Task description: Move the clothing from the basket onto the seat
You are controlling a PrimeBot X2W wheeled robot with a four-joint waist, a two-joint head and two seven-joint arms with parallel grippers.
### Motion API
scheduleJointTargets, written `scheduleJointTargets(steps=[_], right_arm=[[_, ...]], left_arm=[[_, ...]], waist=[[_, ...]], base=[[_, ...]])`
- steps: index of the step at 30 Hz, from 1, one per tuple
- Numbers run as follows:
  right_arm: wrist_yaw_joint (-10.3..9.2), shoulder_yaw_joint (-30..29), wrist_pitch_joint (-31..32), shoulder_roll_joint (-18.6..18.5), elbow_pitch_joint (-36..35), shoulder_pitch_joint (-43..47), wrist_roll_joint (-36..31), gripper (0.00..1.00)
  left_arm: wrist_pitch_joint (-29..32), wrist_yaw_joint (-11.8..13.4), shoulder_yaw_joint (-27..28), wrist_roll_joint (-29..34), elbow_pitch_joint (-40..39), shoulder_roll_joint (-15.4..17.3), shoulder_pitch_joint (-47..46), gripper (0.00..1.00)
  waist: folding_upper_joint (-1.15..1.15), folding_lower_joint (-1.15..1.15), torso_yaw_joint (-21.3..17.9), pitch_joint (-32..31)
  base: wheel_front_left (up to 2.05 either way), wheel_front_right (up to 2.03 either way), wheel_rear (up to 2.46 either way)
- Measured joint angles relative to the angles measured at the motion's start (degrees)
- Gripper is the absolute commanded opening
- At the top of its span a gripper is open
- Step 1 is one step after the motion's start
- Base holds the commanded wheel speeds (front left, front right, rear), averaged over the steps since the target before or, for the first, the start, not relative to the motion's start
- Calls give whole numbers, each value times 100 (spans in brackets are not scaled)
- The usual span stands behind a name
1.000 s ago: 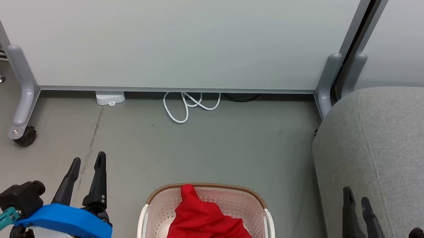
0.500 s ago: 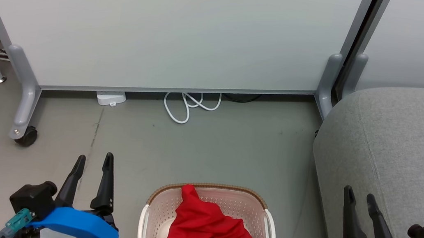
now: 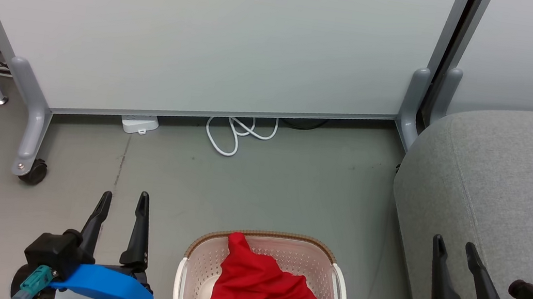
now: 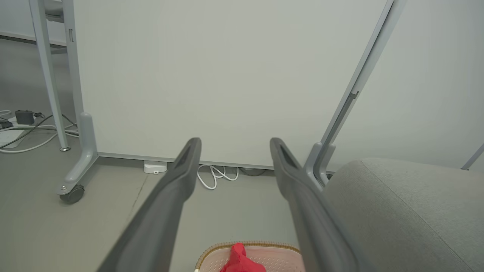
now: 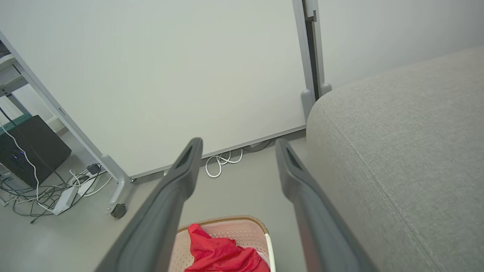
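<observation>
The cream basket (image 3: 337, 279) with a brown rim sits on the floor at the bottom centre, with red clothing (image 3: 261, 295) bunched inside it. The grey seat (image 3: 512, 179) fills the right side. My left gripper (image 3: 125, 197) hovers open to the left of the basket, holding nothing. My right gripper (image 3: 454, 242) hovers open over the seat's front edge, right of the basket, also holding nothing. The left wrist view shows the basket rim (image 4: 211, 251) and the clothing (image 4: 240, 260) between open fingers, and the seat (image 4: 397, 204) to their right. The right wrist view shows the basket (image 5: 242, 231), clothing (image 5: 219, 253) and seat (image 5: 397, 143).
A white partition panel (image 3: 210, 32) on grey wheeled feet (image 3: 31, 137) stands behind the basket. A white cable (image 3: 234, 134) and a small white box (image 3: 138, 124) lie at its base. More cables and a dark box (image 5: 30, 151) lie at the far left.
My left gripper has moved right, toward the basket, and slightly forward. My right gripper has barely moved. Basket and clothing have not moved.
</observation>
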Motion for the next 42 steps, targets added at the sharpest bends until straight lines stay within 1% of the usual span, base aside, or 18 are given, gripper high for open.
scheduleJointTargets(steps=[34,42], right_arm=[[8,-148,-231,-21,30,-3,-1428,100],[8,-141,-236,-22,13,-3,-1475,100]], left_arm=[[-375,-54,-112,1106,74,-30,6,100],[-392,-54,-131,1147,89,-31,9,100]], waist=[[0,0,18,-11],[0,0,16,4]], base=[[0,0,0],[0,0,0]])
